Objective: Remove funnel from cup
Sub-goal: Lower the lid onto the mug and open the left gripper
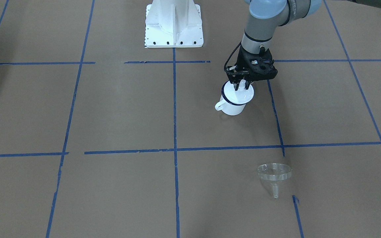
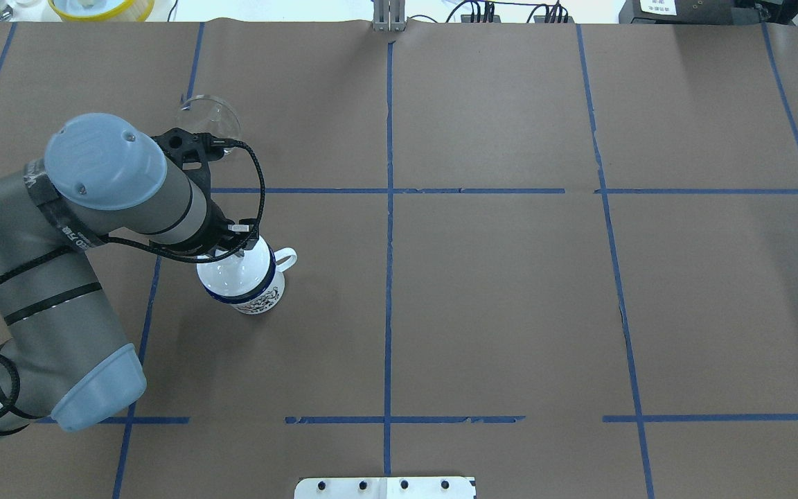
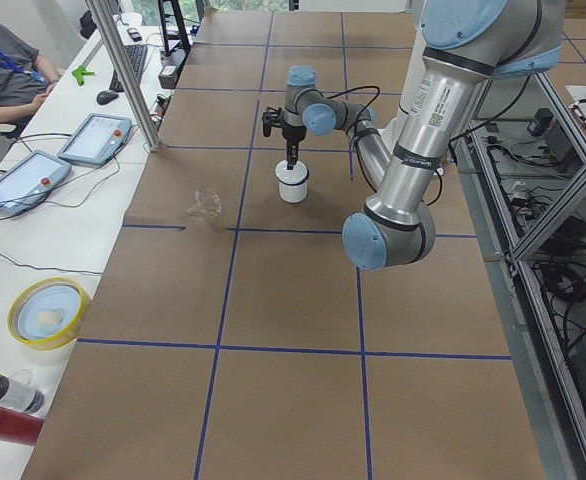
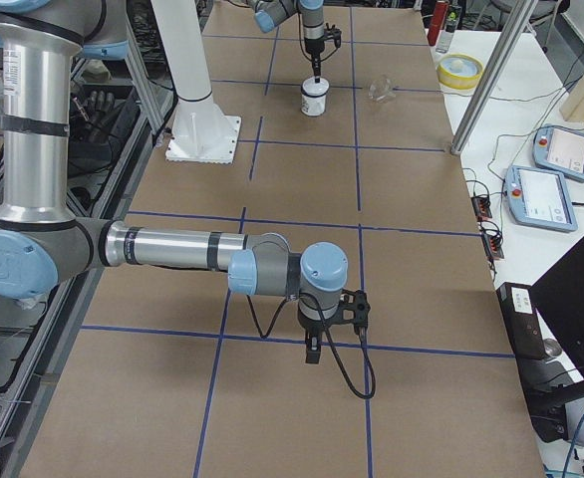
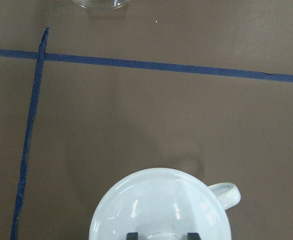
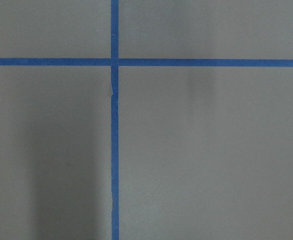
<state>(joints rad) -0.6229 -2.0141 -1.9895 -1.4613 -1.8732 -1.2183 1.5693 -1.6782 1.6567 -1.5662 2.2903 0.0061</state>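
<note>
The cup [image 1: 232, 107] is a white enamel mug with a dark blue rim, and its handle [image 1: 219, 105] points away from the left arm. A round white lid [image 1: 241, 94] sits tilted on its mouth. My left gripper [image 1: 240, 86] is straight above it, with its fingers closed on the lid's knob. The left wrist view shows the lid [image 5: 156, 205] with the two fingertips [image 5: 132, 235] on either side of the knob. The clear funnel [image 1: 274, 174] is outside the cup, on the table apart from it. My right gripper [image 4: 312, 351] hangs over bare table far away; whether it is open or shut cannot be told.
The white robot base plate [image 1: 174, 29] stands at the table's robot side. Blue tape lines [image 1: 174, 109] cross the brown table cover. A yellow bowl [image 2: 101, 7] and tablets [image 3: 95, 138] lie past the far edge, near the operator [image 3: 8, 75].
</note>
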